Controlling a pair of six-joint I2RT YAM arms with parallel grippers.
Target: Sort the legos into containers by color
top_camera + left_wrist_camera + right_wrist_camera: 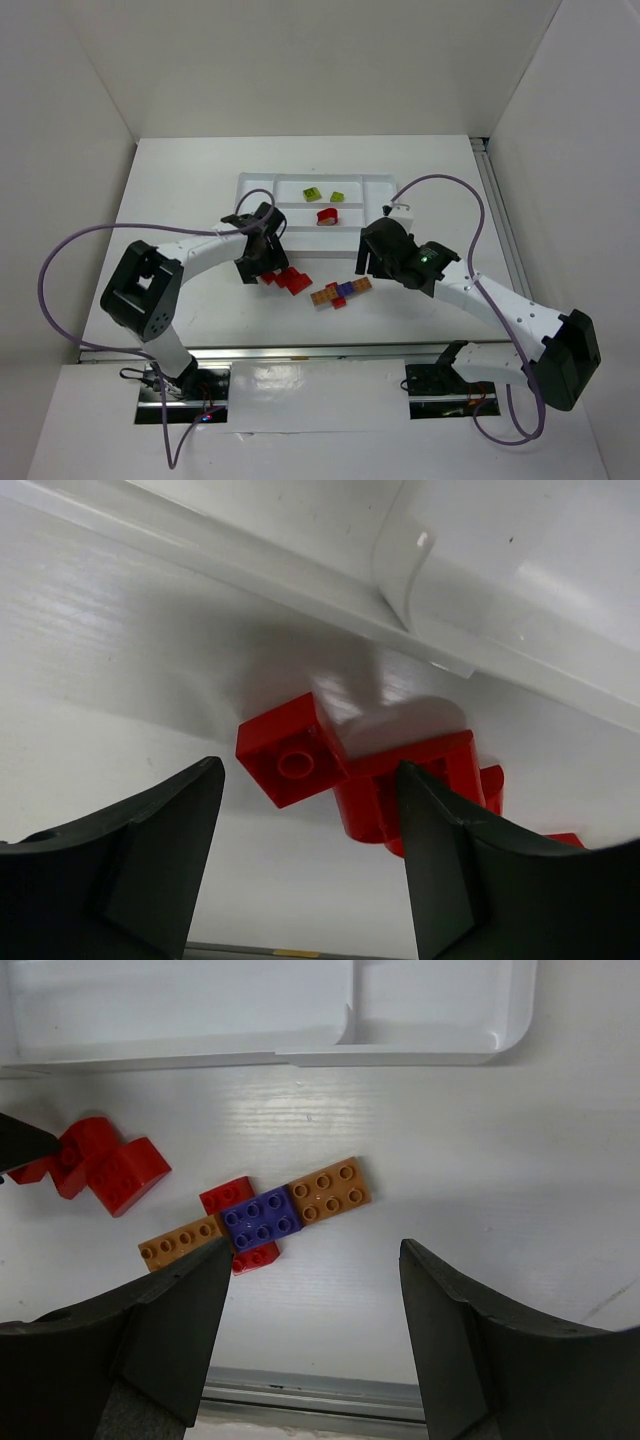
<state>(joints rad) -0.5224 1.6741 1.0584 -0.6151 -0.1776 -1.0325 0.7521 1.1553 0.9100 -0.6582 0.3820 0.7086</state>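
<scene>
Red bricks point(292, 761) lie between my left claw's point(310, 780) spread, unclenched jaws, positioned so closing captures one for the tray point(500, 600).

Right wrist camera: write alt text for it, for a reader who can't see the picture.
A purple brick sits in a tight cluster with two orange-brown bricks and red pieces on the table, just ahead of the right gripper's open, empty jaws. More red bricks lie to the left, and the white tray's edge runs along the top.
</scene>
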